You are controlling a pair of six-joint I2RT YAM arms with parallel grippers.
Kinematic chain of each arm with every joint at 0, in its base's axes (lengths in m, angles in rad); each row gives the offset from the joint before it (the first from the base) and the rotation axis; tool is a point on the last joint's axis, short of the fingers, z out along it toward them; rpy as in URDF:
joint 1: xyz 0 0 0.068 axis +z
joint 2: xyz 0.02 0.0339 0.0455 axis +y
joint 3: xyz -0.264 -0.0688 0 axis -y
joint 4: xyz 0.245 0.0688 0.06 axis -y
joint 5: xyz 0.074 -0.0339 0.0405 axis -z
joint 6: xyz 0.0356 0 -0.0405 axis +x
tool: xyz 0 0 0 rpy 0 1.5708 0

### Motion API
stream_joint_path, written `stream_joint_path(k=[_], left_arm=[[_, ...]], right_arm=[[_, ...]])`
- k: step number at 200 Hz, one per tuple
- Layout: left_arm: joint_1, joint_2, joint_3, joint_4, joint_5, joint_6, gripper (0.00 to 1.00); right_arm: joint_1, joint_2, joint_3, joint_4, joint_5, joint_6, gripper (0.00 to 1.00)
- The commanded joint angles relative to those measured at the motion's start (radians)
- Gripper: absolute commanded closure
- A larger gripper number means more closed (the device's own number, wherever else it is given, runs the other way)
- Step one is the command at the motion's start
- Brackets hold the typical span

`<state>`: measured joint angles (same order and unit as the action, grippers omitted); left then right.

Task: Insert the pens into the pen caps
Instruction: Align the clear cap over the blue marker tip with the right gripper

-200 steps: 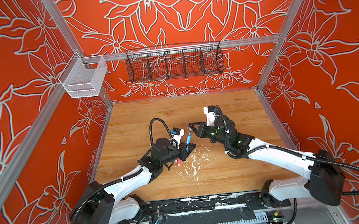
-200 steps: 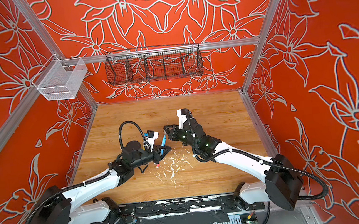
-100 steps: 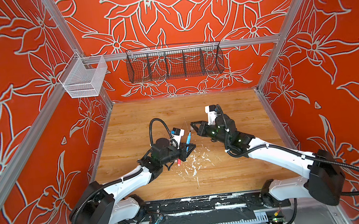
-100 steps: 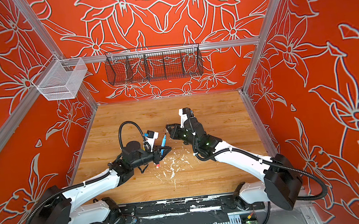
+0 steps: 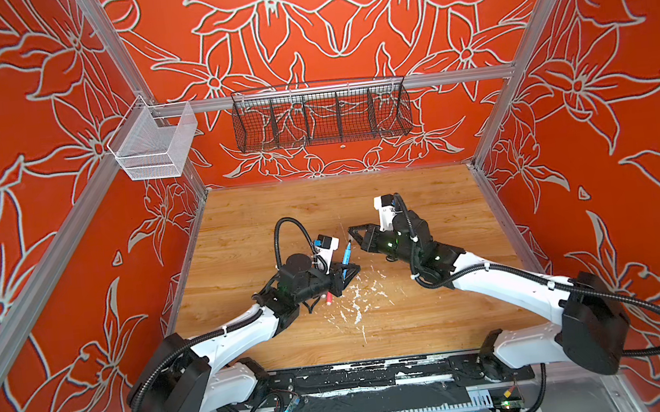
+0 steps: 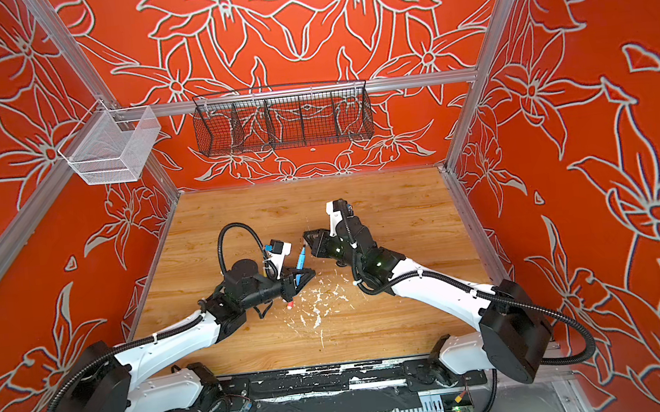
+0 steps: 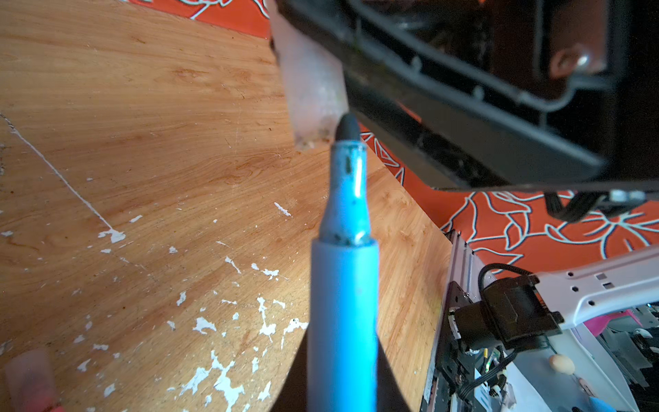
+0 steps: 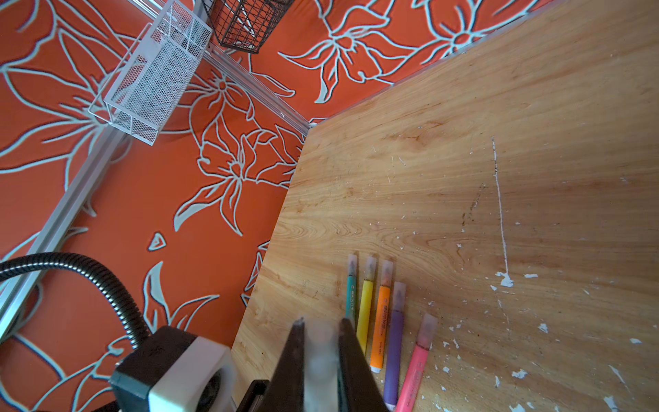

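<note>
The left fingers clamped the blue pen, the right fingers a clear cap. The nib sat at the cap's rim, off-centre; pushing might lever either loose.

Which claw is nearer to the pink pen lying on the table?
Left. The left claw, gripping the blue pen, is close by the pink pen; the right claw, gripping a clear cap, is farther back.

The pen was blue with a dark tip, the counter pale wood-grain flecked with white, the walls orange-red with white-outlined flowers.
</note>
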<state>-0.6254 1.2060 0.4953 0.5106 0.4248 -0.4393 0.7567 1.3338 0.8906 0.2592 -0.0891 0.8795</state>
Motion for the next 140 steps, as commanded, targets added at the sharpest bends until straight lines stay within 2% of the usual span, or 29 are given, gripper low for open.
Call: stream_joint_path(k=[1,140], left_arm=[[0.004,-0.011,0.004,0.032,0.015,0.005,1.0],[0.004,-0.004,0.005,0.034,0.022,0.004,1.0]], right_arm=[[-0.004,-0.015,0.013,0.013,0.0,-0.003,1.0],[-0.028,-0.015,0.021,0.052,-0.054,0.022,1.0]])
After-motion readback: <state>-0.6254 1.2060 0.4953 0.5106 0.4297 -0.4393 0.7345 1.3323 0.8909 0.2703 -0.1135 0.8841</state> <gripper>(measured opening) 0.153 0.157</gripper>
